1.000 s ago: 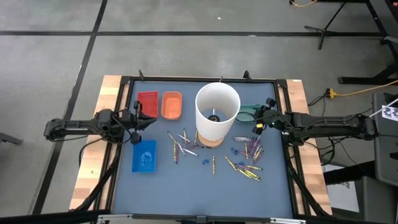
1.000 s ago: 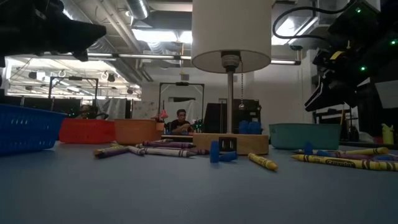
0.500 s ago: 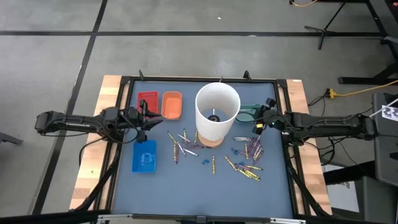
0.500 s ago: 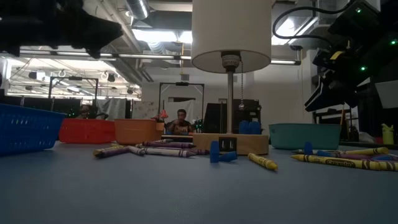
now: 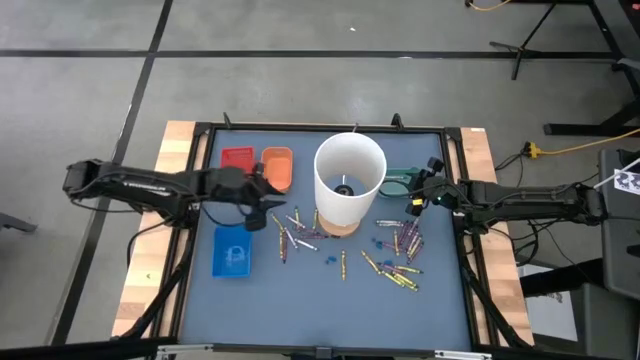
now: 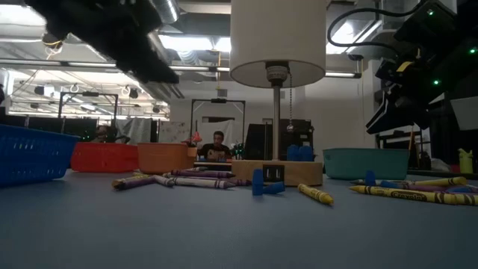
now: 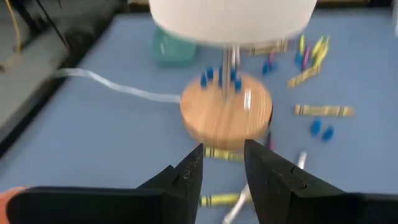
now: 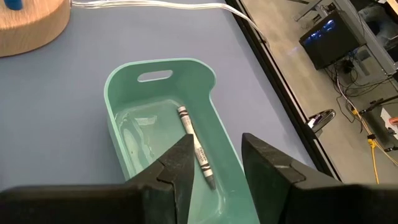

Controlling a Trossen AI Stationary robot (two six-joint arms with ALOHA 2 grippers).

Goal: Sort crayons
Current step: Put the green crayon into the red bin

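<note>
Because the crayons are being sorted by colour, the small trays stand on the desk [image 5: 200, 300]: a red tray [image 5: 237, 158] and an orange tray [image 5: 277, 168] at about 10 o'clock from the lamp [image 5: 349, 180], a blue tray [image 5: 232, 250] toward 8 o'clock, and a green tray [image 8: 186, 118] at 3 o'clock just beside the lamp. The lamp, with its white shade and round wooden base [image 7: 226, 112], occupies the desk centre, so the loose crayons lie in two groups around it.

The left group of crayons [image 5: 293, 230], purple and yellow, lies at 8 to 9 o'clock from the lamp base. The right group of crayons [image 5: 400, 255] lies at 4 to 5 o'clock from the base, with small blue pieces [image 5: 380, 242] among them. One grey crayon [image 8: 196, 151] already rests inside the green tray.

The left hand [image 5: 262, 203] hangs above the desk, between the orange tray and the left group. Its fingers [image 7: 186, 177] stand a narrow gap apart and carry nothing. The nearest crayons lie just ahead of and below it, at about 4 o'clock in the overhead view, not touching it.

The right hand [image 8: 213, 171] hovers over the green tray, fingers apart and empty, directly above the grey crayon; this placement suits a drop into that tray. The right group lies near it at 6 o'clock.
</note>
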